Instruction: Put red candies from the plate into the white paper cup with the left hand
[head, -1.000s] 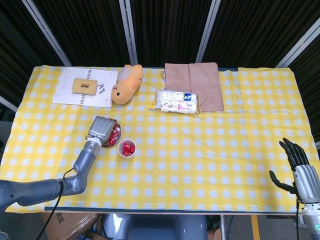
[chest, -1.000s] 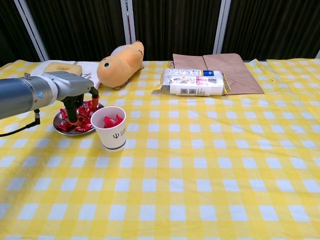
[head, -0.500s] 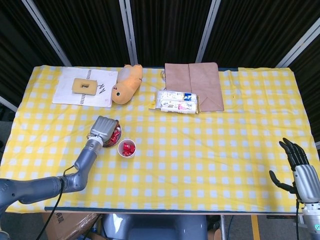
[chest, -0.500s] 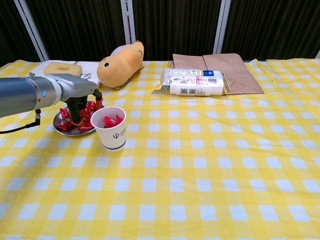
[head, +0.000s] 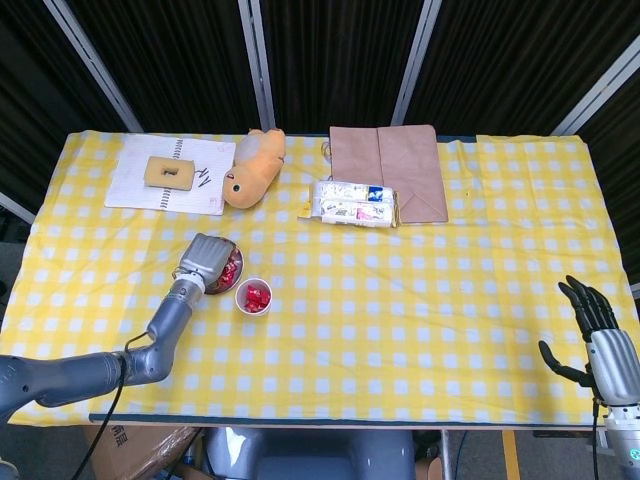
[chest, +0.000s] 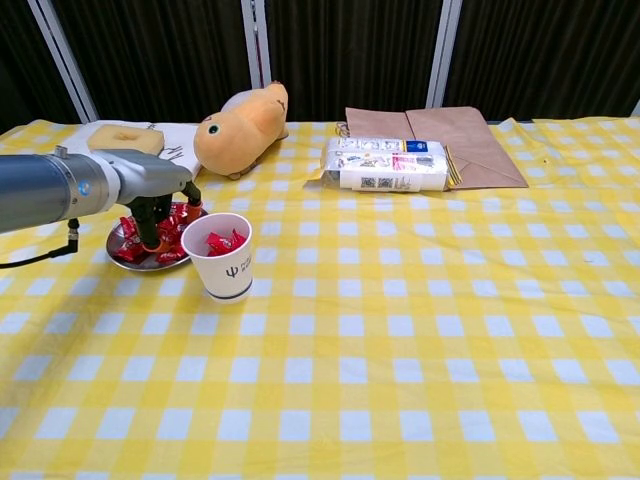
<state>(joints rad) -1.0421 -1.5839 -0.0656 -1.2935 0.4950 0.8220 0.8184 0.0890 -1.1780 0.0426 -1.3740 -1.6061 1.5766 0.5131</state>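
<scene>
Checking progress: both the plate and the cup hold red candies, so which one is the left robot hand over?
The plate: the left robot hand reaches down into it, beside the cup.

I see a table (head: 420, 300) w/ a yellow-and-white checked cloth (chest: 420, 330), slightly wrinkled, covering it edge to edge. Behind it hang black ribbed curtains (head: 330, 60) split by slanted grey metal posts (head: 255, 60). Lighting is even and bright, no hard shadows. Below the near table edge I make out a cardboard box (head: 140, 440) and grey floor (head: 470, 455).
</scene>
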